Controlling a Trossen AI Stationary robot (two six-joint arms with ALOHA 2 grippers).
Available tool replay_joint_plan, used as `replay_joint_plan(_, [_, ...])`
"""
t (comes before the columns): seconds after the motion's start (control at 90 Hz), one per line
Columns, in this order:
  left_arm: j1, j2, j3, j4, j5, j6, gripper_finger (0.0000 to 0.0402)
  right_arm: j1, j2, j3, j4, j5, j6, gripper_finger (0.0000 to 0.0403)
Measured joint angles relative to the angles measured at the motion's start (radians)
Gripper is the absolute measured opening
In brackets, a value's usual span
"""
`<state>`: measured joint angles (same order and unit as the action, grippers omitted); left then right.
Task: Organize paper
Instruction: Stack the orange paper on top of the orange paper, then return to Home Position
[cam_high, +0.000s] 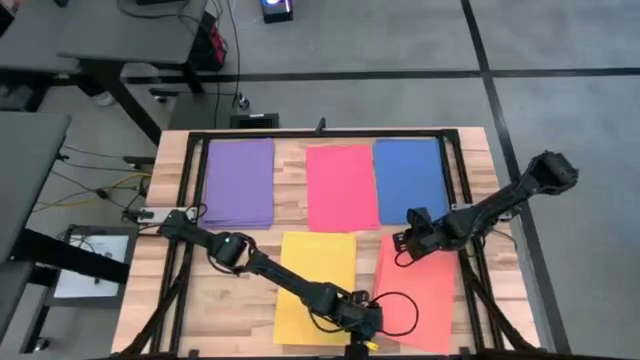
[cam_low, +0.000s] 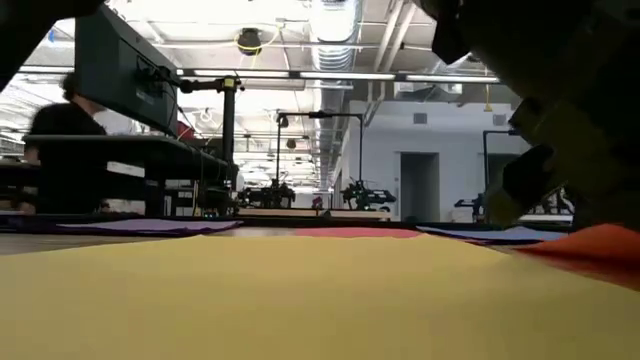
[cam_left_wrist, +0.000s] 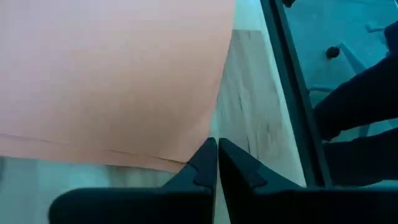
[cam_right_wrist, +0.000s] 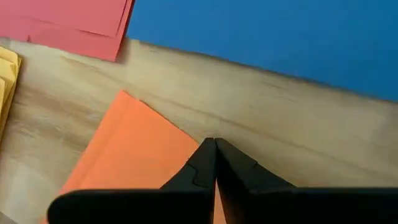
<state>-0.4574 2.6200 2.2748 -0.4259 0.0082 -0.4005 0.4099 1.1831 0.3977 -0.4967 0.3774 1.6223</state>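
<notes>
The orange paper (cam_high: 415, 290) lies askew between my grippers, its far edge under my closed right gripper (cam_right_wrist: 215, 144) and its near corner by my closed left gripper (cam_left_wrist: 217, 144). Purple (cam_high: 240, 182), red (cam_high: 341, 186), blue (cam_high: 409, 179) and yellow (cam_high: 316, 285) piles already look sorted, so squaring orange seems left; I see no containers.

the left gripper (cam_high: 372, 325) and its arm cover part of the yellow paper (cam_high: 312, 262) and the orange paper (cam_high: 425, 290)'s near edge. in the low view a dark blurred arm (cam_low: 560, 110) fills the upper right, hiding the room behind. a person (cam_low: 62, 120) at far left is too blurred to make out.
</notes>
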Motion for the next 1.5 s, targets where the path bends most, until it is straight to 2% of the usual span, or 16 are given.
replay_joint_plan(0.111, [0.004, 0.0, 0.029, 0.001, -0.002, 0.019, 0.0, 0.0, 0.0, 0.027, -0.037, 0.004, -0.057, 0.0])
replay_joint_plan(0.289, [0.006, -0.001, 0.08, -0.088, 0.007, 0.025, 0.0, 0.0, -0.006, 0.111, -0.146, 0.022, -0.171, 0.0])
replay_joint_plan(0.411, [0.006, -0.015, 0.08, -0.138, 0.025, 0.021, 0.0, 0.003, -0.006, 0.154, -0.121, 0.021, -0.294, 0.0])
replay_joint_plan(0.544, [0.006, -0.081, 0.08, -0.293, 0.032, -0.006, 0.0, 0.019, -0.006, 0.179, 0.017, 0.019, -0.424, 0.0])
replay_joint_plan(0.689, [0.004, -0.215, 0.08, -0.505, -0.036, 0.014, 0.0, 0.02, 0.025, 0.173, 0.21, 0.017, -0.595, 0.0])
replay_joint_plan(0.922, [0.002, -0.323, 0.078, -0.71, -0.062, 0.003, 0.0, 0.015, 0.206, 0.16, 0.534, -0.032, -0.948, 0.0])
replay_joint_plan(1.211, [-0.002, -0.317, 0.076, -0.795, -0.064, 0.008, 0.0, 0.07, 0.409, 0.174, 0.562, -0.093, -0.892, 0.0])
replay_joint_plan(1.344, [-0.002, -0.315, 0.076, -0.797, -0.064, 0.014, 0.0, 0.105, 0.432, 0.177, 0.568, -0.09, -0.891, 0.0])
replay_joint_plan(1.5, [-0.002, -0.316, 0.076, -0.797, -0.064, 0.014, 0.0, 0.161, 0.402, 0.176, 0.533, -0.12, -0.89, 0.0])
